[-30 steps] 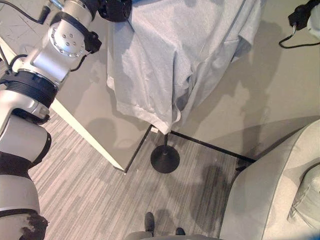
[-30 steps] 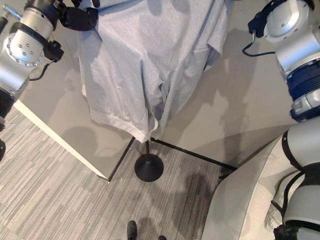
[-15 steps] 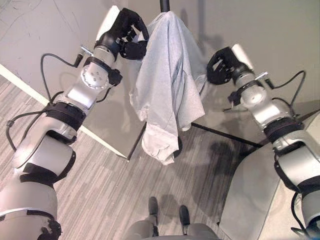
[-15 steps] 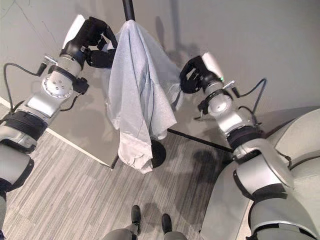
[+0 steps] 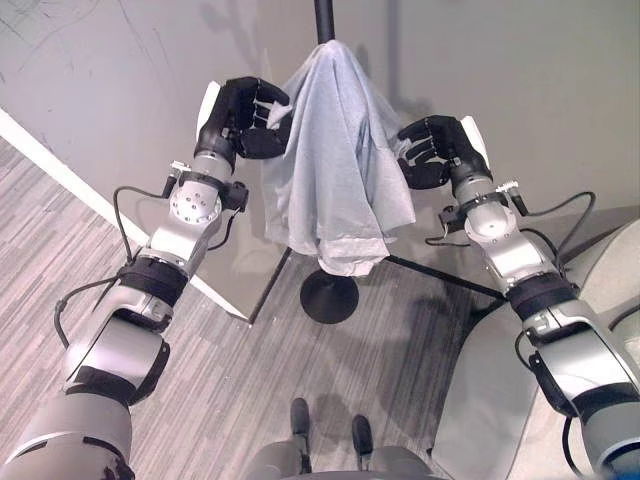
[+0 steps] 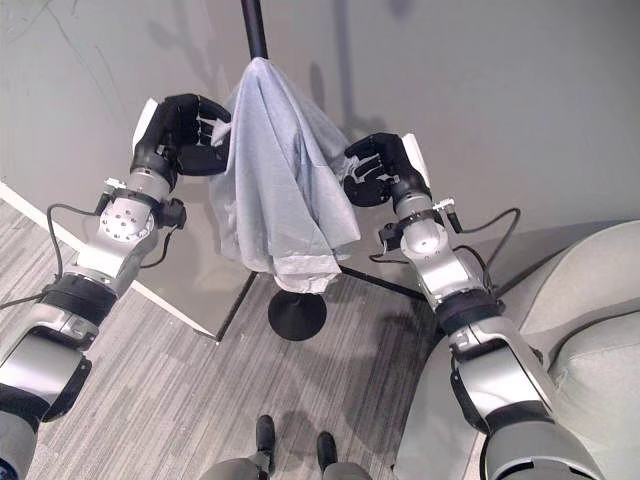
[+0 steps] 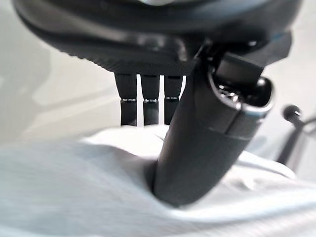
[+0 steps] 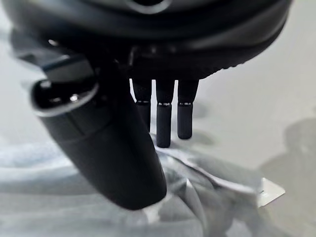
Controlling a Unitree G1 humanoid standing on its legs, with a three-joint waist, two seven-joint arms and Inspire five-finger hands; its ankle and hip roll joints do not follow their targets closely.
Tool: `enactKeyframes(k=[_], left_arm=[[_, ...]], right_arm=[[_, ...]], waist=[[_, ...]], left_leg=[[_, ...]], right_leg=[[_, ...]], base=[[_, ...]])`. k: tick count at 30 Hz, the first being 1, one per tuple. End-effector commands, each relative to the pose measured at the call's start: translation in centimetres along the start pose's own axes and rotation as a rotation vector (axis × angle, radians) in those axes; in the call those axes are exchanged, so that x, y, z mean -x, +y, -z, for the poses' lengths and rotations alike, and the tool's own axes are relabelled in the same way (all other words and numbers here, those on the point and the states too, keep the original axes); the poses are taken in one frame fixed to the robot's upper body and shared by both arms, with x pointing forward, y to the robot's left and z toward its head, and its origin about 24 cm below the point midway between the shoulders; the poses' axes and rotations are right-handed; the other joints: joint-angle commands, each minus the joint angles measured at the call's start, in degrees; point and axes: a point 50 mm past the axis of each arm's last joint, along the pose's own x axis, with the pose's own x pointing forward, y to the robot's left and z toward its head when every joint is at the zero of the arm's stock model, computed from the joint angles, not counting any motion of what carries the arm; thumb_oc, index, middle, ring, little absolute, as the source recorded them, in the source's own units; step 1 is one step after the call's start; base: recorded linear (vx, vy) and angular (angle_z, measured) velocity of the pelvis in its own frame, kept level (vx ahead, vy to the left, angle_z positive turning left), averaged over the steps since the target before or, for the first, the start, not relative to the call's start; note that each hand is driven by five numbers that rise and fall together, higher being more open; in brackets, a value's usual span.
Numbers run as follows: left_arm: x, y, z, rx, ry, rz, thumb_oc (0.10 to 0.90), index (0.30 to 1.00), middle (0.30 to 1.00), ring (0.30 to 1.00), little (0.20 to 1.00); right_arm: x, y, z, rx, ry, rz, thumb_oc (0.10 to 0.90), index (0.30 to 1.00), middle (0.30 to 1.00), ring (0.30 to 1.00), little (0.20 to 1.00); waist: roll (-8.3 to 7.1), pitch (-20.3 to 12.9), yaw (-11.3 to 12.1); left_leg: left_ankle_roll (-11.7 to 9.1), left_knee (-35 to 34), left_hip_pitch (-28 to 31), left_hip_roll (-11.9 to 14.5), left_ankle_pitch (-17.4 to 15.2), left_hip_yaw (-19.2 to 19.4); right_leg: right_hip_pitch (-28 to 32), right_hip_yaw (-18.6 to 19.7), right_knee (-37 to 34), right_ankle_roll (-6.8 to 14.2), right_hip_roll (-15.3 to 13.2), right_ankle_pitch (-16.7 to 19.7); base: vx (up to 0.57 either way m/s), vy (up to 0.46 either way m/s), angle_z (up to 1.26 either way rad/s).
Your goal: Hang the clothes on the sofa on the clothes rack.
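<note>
Shirt (image 5: 335, 170) draped on rack (image 5: 324, 18); left hand (image 5: 238, 118) and right hand (image 5: 432, 152) pinching its edges; release pending

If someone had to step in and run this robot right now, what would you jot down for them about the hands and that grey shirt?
Left hand: fingers and thumb pinch the grey shirt on its left side.
Right hand: curled on the shirt's right edge.
The shirt is draped partway up the clothes rack, hanging down its pole towards the round base. The sofa is at lower right.
Done: the shirt is on the rack.
Left: let go with both hands and check that it stays put.
</note>
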Motion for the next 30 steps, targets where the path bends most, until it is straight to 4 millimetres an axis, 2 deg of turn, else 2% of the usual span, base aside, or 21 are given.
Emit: enactKeyframes(k=[1, 3, 4, 6, 10, 11, 13, 15, 16, 17, 18, 19, 20, 22, 24, 25, 27, 30], left_arm=[[-0.6, 2.9, -2.3, 0.107, -0.108, -0.123, 0.800, 0.900, 0.900, 0.900, 0.900], [0.4, 3.4, -1.8, 0.141, -0.115, -0.132, 0.800, 0.900, 0.900, 0.900, 0.900], [0.4, 3.3, -1.7, 0.141, -0.113, -0.130, 0.800, 0.900, 0.900, 0.900, 0.900], [1.7, 4.4, -1.4, 0.188, -0.139, -0.162, 0.800, 0.900, 0.900, 0.900, 0.900], [3.4, 5.7, -0.9, 0.176, -0.161, -0.250, 0.800, 0.900, 0.900, 0.900, 0.900], [4.4, 6.3, -0.6, 0.146, -0.160, -0.288, 0.800, 0.900, 0.900, 0.900, 0.900], [7.3, 7.9, 0.9, 0.091, -0.132, -0.338, 0.800, 0.900, 0.900, 0.900, 0.900], [8.1, 8.2, 1.2, 0.053, -0.118, -0.337, 0.800, 0.900, 0.900, 0.900, 0.900], [8.9, 8.5, 1.8, 0.027, -0.094, -0.341, 0.800, 0.900, 0.900, 0.900, 0.900], [10.8, 8.5, 3.4, 0.045, -0.040, -0.364, 0.800, 0.900, 0.900, 0.900, 0.900], [13.2, 7.7, 5.8, 0.071, 0.059, -0.357, 0.800, 0.900, 0.900, 0.900, 0.900], [15.7, 7.3, 7.4, 0.128, 0.128, -0.373, 0.800, 0.900, 0.900, 0.900, 0.900], [15.8, 7.3, 7.4, 0.128, 0.131, -0.373, 0.800, 0.900, 0.900, 0.900, 0.900], [17.2, 6.1, 9.1, 0.192, 0.205, -0.374, 0.800, 0.900, 0.900, 0.900, 0.900], [19.7, 4.0, 11.5, 0.270, 0.326, -0.376, 0.800, 0.900, 0.900, 0.900, 0.900], [19.8, 4.0, 11.5, 0.271, 0.326, -0.376, 0.800, 0.900, 0.900, 0.900, 0.900], [21.0, 2.6, 12.8, 0.313, 0.399, -0.354, 0.800, 0.900, 0.900, 0.900, 0.900], [22.0, 1.6, 13.6, 0.348, 0.454, -0.320, 0.800, 0.900, 0.900, 0.900, 0.900]], right_arm=[[0.1, -4.0, -2.7, -0.038, -0.156, 0.142, 0.800, 0.900, 0.900, 0.900, 0.900], [1.4, -5.2, -1.9, -0.030, -0.161, 0.177, 0.800, 0.900, 0.900, 0.900, 0.900], [1.5, -5.2, -1.9, -0.030, -0.159, 0.177, 0.800, 0.900, 0.900, 0.900, 0.900], [3.3, -6.6, -0.9, -0.034, -0.162, 0.220, 0.800, 0.900, 0.900, 0.900, 0.900], [5.1, -7.8, 0.4, -0.009, -0.140, 0.256, 0.800, 0.900, 0.900, 0.900, 0.900], [6.3, -8.4, 1.2, 0.056, -0.116, 0.251, 0.800, 0.900, 0.900, 0.900, 0.900], [9.2, -8.6, 3.3, 0.023, -0.059, 0.252, 0.800, 0.900, 0.900, 0.900, 0.900], [10.2, -8.3, 4.2, 0.010, -0.026, 0.239, 0.800, 0.900, 0.900, 0.900, 0.900], [11.3, -8.0, 5.2, 0.003, 0.011, 0.226, 0.800, 0.900, 0.900, 0.900, 0.900], [13.2, -6.9, 7.0, -0.043, 0.085, 0.204, 0.800, 0.900, 0.900, 0.900, 0.900], [15.9, -5.3, 9.4, -0.114, 0.194, 0.191, 0.800, 0.900, 0.900, 0.900, 0.900], [17.7, -4.2, 10.5, -0.172, 0.255, 0.168, 0.800, 0.900, 0.900, 0.900, 0.900], [17.7, -4.1, 10.5, -0.172, 0.257, 0.166, 0.800, 0.900, 0.900, 0.900, 0.900], [19.0, -2.5, 11.6, -0.255, 0.312, 0.163, 0.800, 0.900, 0.900, 0.900, 0.900], [21.0, -0.4, 13.1, -0.277, 0.414, 0.096, 0.800, 0.900, 0.900, 0.900, 0.900], [21.0, -0.4, 13.1, -0.276, 0.414, 0.096, 0.800, 0.900, 0.900, 0.900, 0.900], [22.0, 0.7, 14.3, -0.284, 0.489, 0.062, 0.800, 0.900, 0.900, 0.900, 0.900], [23.3, 1.2, 15.6, -0.270, 0.573, 0.041, 0.800, 0.900, 0.900, 0.900, 0.900]], waist=[[-0.43, -4.3, 1.6], [-0.56, -4.8, 1.6], [-0.57, -4.9, 1.6], [-0.77, -5.4, 1.4], [-1.02, -6.0, 1.4], [-1.19, -6.0, 1.4], [-1.32, -6.4, 1.2], [-1.39, -6.7, 1.1], [-1.39, -6.8, 1.0], [-1.46, -6.8, 0.9], [-1.44, -6.8, 0.7], [-1.49, -6.8, 0.6], [-1.47, -6.9, 0.6], [-1.42, -6.9, 0.4], [-1.44, -6.7, 0.4], [-1.40, -6.7, 0.4], [-1.40, -6.5, 0.4], [-1.39, -6.3, 0.4]], left_leg=[[-4.3, 0.4, 7.2, 1.2, -11.6, 3.2], [-4.2, 0.4, 8.1, 1.2, -12.0, 3.3], [-4.2, 0.4, 8.2, 1.2, -12.0, 3.3], [-4.1, 0.4, 9.1, 1.2, -12.4, 3.3], [-4.0, 0.4, 9.7, 1.2, -12.9, 3.7], [-4.0, 0.4, 9.9, 1.2, -12.9, 3.8], [-3.8, 0.4, 10.2, 1.2, -13.1, 4.0], [-3.8, 0.4, 10.3, 1.2, -13.2, 4.1], [-3.7, 0.4, 10.3, 1.1, -13.1, 4.1], [-3.6, 0.4, 10.5, 1.1, -13.3, 4.3], [-3.4, 0.4, 10.7, 1.0, -13.5, 4.5], [-3.3, 0.4, 10.8, 1.1, -13.5, 4.7], [-3.3, 0.4, 10.8, 1.1, -13.6, 4.7], [-3.2, 0.4, 11.1, 1.1, -13.6, 5.0], [-3.1, 0.4, 11.3, 1.0, -13.6, 5.1], [-3.1, 0.4, 11.3, 1.0, -13.6, 5.1], [-3.0, 0.4, 11.3, 1.0, -13.5, 5.2], [-2.9, 0.4, 11.2, 0.9, -13.4, 5.2]], right_leg=[[1.4, 0.0, 0.4, 2.6, -3.2, -0.5], [2.4, -0.2, 0.4, 2.5, -3.2, -0.8], [2.5, -0.2, 0.4, 2.5, -3.2, -0.9], [3.3, -0.4, 0.4, 2.5, -3.3, -1.1], [4.0, -0.6, 0.4, 2.6, -3.5, -1.2], [4.2, -0.7, 0.4, 2.6, -3.6, -1.1], [4.5, -0.6, 0.4, 2.5, -3.9, -1.1], [4.6, -0.6, 0.4, 2.5, -3.9, -1.0], [4.6, -0.6, 0.4, 2.4, -4.0, -0.9], [4.8, -0.6, 0.4, 2.4, -4.1, -0.8], [5.0, -0.6, 0.4, 2.3, -4.2, -0.8], [4.9, -0.7, 0.4, 2.2, -4.4, -0.8], [5.0, -0.7, 0.4, 2.2, -4.4, -0.8], [5.1, -0.7, 0.4, 2.2, -4.5, -0.7], [5.2, -0.5, 0.4, 2.1, -4.6, -0.5], [5.2, -0.5, 0.4, 2.1, -4.6, -0.5], [5.2, -0.6, 0.4, 2.1, -4.7, -0.4], [5.1, -0.9, 0.4, 2.1, -4.8, -0.4]], base=[[0.04, 0.007, 0.02], [0.04, 0.001, 0.03], [0.04, 0.003, 0.12], [0.03, 0.004, 0.08], [0.00, 0.005, -0.03], [-0.02, 0.014, -0.10], [-0.01, 0.030, -0.05], [0.00, 0.008, -0.02], [0.00, 0.000, 0.00], [-0.01, 0.037, -0.02], [-0.01, 0.039, -0.01], [0.00, 0.026, -0.05], [0.00, 0.021, -0.04], [-0.01, 0.019, -0.10], [-0.01, 0.012, -0.04], [0.00, 0.000, 0.00], [0.00, 0.000, 0.00], [0.00, 0.000, 0.00]])
